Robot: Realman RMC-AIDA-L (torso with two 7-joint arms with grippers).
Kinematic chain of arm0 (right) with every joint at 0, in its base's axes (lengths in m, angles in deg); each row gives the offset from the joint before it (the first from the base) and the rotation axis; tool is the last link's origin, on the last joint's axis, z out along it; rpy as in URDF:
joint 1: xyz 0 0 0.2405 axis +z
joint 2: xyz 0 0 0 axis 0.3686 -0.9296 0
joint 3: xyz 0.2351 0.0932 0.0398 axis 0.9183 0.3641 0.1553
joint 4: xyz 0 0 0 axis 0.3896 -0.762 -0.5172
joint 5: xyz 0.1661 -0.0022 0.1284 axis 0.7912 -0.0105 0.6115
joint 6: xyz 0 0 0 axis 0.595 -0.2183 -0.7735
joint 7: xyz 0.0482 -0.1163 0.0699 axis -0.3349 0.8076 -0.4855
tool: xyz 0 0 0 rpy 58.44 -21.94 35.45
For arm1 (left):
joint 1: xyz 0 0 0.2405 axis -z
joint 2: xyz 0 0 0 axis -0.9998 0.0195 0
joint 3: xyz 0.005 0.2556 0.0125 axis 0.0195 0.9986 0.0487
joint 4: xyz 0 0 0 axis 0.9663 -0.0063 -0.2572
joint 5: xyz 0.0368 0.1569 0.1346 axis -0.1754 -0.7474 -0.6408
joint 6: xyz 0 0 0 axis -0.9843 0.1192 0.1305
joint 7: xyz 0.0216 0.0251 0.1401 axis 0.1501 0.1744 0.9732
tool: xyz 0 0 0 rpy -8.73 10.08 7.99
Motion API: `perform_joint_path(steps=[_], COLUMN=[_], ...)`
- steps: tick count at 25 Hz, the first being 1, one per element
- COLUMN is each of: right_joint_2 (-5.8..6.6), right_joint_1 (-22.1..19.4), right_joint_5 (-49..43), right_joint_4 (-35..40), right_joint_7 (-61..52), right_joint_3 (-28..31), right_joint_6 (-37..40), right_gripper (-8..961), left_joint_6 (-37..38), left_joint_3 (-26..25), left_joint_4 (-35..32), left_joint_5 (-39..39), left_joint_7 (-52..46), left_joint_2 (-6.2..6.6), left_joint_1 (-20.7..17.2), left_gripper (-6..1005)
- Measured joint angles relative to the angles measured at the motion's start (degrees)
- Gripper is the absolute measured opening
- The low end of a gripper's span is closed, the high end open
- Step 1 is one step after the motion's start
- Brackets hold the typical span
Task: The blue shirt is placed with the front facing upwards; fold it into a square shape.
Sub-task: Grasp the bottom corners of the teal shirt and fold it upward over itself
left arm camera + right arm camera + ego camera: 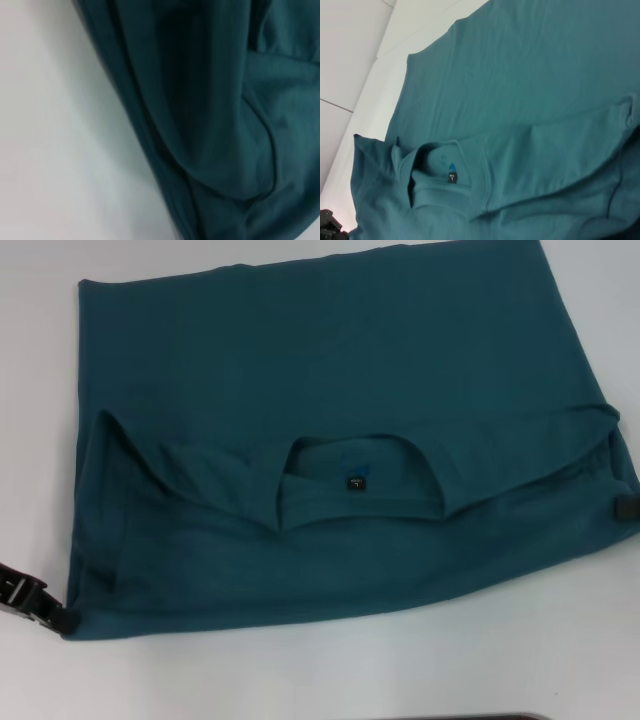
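shirt (330,370): teal-blue tee, lies flat on white worktop (330,680), fills most of head view. Far part smooth & plain, no lettering showing. Near part doubled over, collar end toward robot.
collar (360,480): ribbed round neck, about mid-width of shirt, opening faces up; small black label (357,483) inside it. Also seen in R wrist view, label (451,178) w/ a small blue mark just beside it.
fold: raised edge runs across shirt from L side, past collar, to R side; creases slant off collar toward near L. L-side layers bunch into deep vertical pleats, seen close in L wrist view (210,125).
near hem: curves, rising away from worktop front toward R side, bare worktop strip between it & robot.
left tool (45,608): black, at near-L corner of shirt, low on worktop, touching cloth edge. Tips look buried in the corner; pressed together on the cloth. L wrist cam shows only cloth & worktop (45,150), no fingers.
right tool (626,508): only a small black bit shows at R edge of head view, against shirt's R side by the fold end. Grip state: can't tell. R wrist cam looks across shirt (530,90) from R side; own fingers not in it.
other: dark part in a corner of R wrist view (329,222) beside shirt's near-L corner, looks like L arm's tool.
worktop: white, seams visible beyond shirt in R wrist view.
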Motion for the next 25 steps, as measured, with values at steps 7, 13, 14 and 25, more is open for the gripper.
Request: perform_joint_path(steps=[7, 13, 14, 25], right_joint_2=[-0.92, -1.85, -2.01, -3.75], right_joint_1=[-1.8, -3.3, -3.6, -6.9], right_joint_5=[0.0, -0.1, -0.1, 0.0], right_joint_4=[0.0, -0.1, -0.1, 0.0], right_joint_7=[0.7, 2.4, 2.6, 5.2], right_joint_3=[0.5, 1.3, 1.3, 2.6], right_joint_6=[1.0, 2.1, 2.1, 2.3], right_gripper=[31, 30, 30, 31], left_joint_6=[0.1, 0.9, 0.9, 1.3], left_joint_3=[-0.1, -0.1, -0.1, -2.3], left_joint_4=[-0.1, -0.1, -0.1, 0.1], left_joint_5=[0.1, -0.1, -0.1, 0.3], left_joint_7=[1.5, 3.2, 3.4, 6.5], left_joint_2=[0.94, 1.44, 1.53, 2.11], left_joint_1=[-0.2, -0.5, -0.6, -2.1], left_gripper=[31, 30, 30, 30])
